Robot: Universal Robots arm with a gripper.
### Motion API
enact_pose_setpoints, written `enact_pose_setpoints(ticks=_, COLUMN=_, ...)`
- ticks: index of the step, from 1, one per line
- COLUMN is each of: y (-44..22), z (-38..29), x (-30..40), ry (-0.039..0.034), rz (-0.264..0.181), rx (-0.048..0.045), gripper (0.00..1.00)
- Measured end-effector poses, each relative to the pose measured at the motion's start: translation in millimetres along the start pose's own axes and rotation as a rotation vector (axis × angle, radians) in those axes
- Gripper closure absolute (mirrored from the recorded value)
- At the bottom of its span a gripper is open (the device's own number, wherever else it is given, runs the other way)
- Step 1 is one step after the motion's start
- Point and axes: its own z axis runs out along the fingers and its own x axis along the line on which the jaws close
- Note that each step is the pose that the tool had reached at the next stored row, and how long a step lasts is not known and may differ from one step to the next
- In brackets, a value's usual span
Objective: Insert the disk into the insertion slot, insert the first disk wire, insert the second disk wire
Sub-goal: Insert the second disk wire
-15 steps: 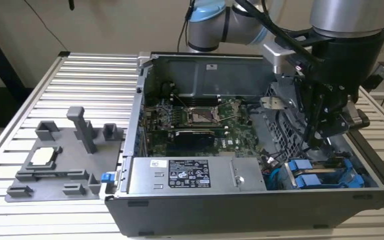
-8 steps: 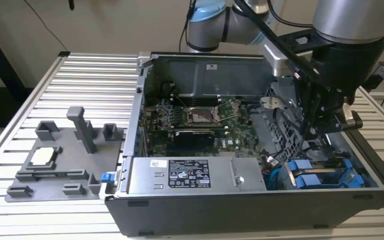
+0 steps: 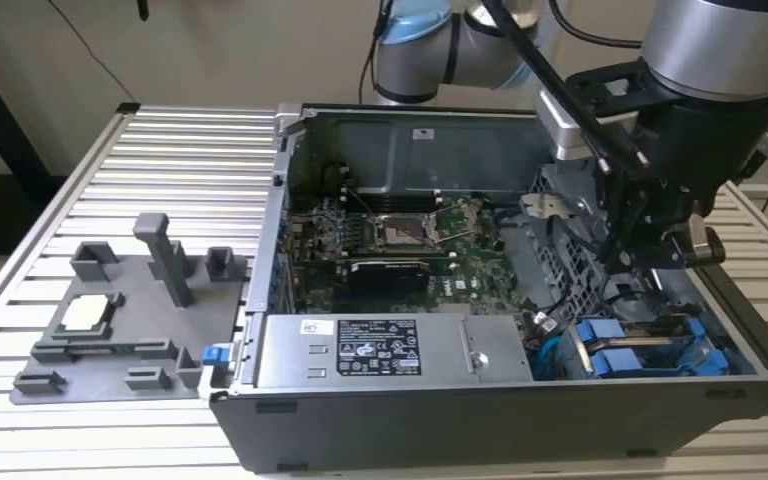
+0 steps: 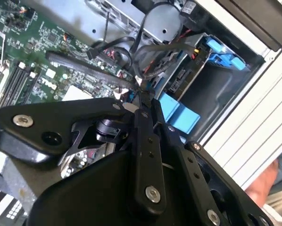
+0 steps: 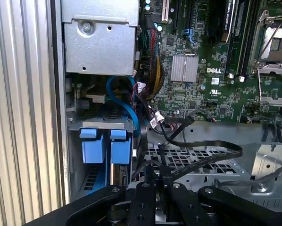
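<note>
Both wrist views: jaws [image 5: 162,181] pinching black cable [image 5: 204,160]

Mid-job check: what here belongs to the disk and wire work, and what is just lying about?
Job:
- disk, blue carrier, in the drive cage
- black flat cable by the gripper

Lying about:
- grey fixture plate outside the case
- power supply
- motherboard

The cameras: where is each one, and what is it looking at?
Exterior view: off the arm, above the open computer case, looking down; the arm and gripper reach into the exterior view's right.
First wrist view: on the arm, looking past the gripper at the blue disk carriers.
Second wrist view: on the arm, close behind the black gripper.
All share the motherboard.
</note>
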Motion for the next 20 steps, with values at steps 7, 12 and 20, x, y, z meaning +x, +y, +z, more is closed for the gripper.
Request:
enact_pose_setpoints(ticks=7, y=-14.8, z=2.5, x=3.7, ry=-0.0034, rz=0.005, rx=-0.0708, gripper=0.84)
enact_pose_setpoints(ticks=12, y=-24.9, z=4.3, x=6.0, ry=-0.0058, rz=0.01, rx=-0.1319, gripper=0.84)
enact_pose_setpoints(ticks=20, y=-39.7, z=6.6, x=10.7, ry=-0.0096, rz=0.014, rx=-0.1947, gripper=0.84)
